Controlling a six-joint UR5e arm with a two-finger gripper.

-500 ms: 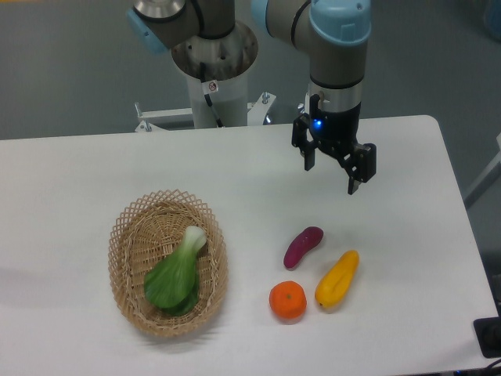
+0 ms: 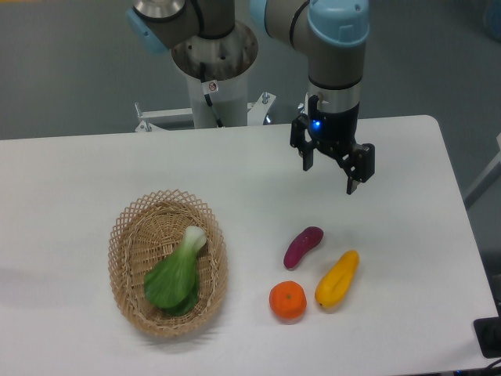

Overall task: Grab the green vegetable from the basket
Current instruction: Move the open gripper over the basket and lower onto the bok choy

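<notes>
- The change from the picture half a second back is slight: the tool point(image 2: 329, 174) sits practically where it was, its two fingers spread apart and gripping nothing; the approach has hardly begun.
- Just below the tool on the worktop point(image 2: 78, 180) lie a purple sweet potato point(image 2: 303, 246), a yellow vegetable point(image 2: 337, 279) and an orange point(image 2: 287, 301), all where they were.
- Far to the tool's lower left, the green vegetable point(image 2: 174, 274) lies unmoved inside the basket point(image 2: 125, 247), pale stem end pointing back toward the tool, so I judge that a long traverse and descent remain.
</notes>
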